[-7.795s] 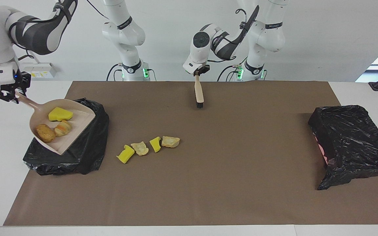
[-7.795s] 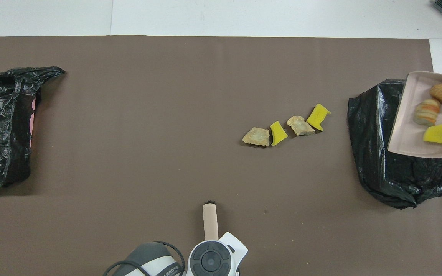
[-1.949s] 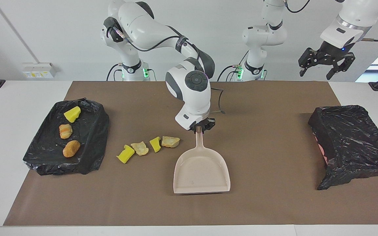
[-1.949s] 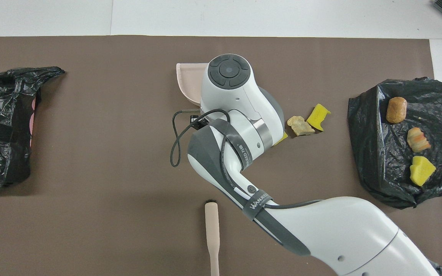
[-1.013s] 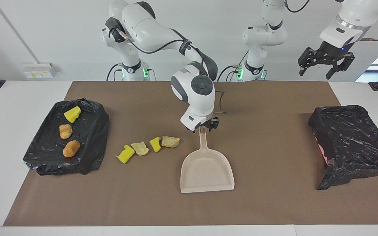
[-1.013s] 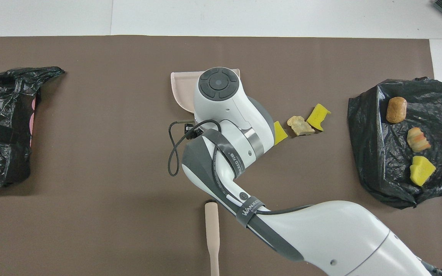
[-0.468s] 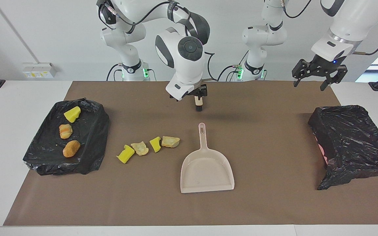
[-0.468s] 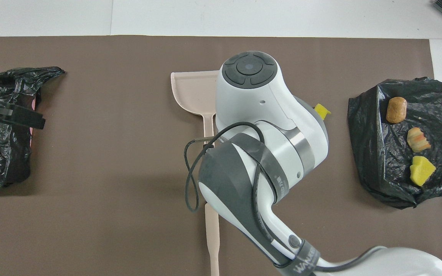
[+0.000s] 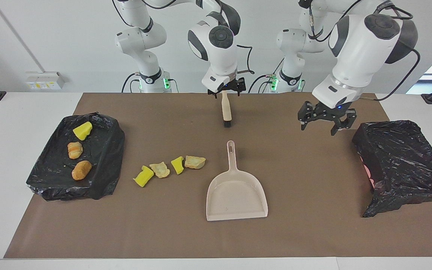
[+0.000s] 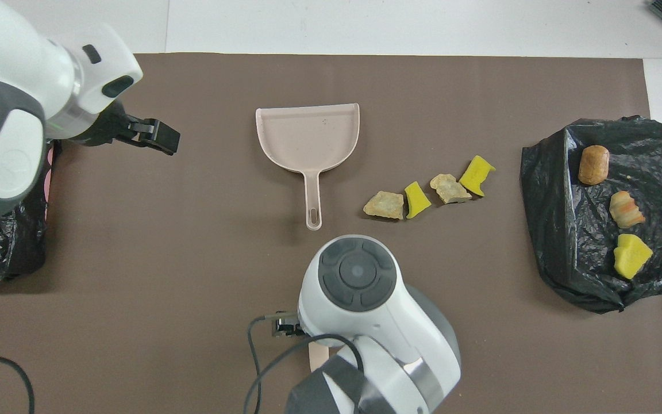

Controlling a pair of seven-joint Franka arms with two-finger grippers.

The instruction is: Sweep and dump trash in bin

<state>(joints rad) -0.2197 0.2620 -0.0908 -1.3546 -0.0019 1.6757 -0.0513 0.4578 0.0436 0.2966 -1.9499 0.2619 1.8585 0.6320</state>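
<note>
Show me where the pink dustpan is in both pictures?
Facing view: the dustpan lies low in the middle of the brown mat, handle pointing up toward the robots.
Overhead view: the dustpan lies high in the middle, handle pointing down toward the robots.
Shared landmark: the row of four trash pieces beside the dustpan, toward the right arm's end of the table.

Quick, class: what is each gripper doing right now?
Left gripper: open, empty, over the brown mat.
Right gripper: open, over the beige black-bristled brush's handle, not gripping it.
</note>
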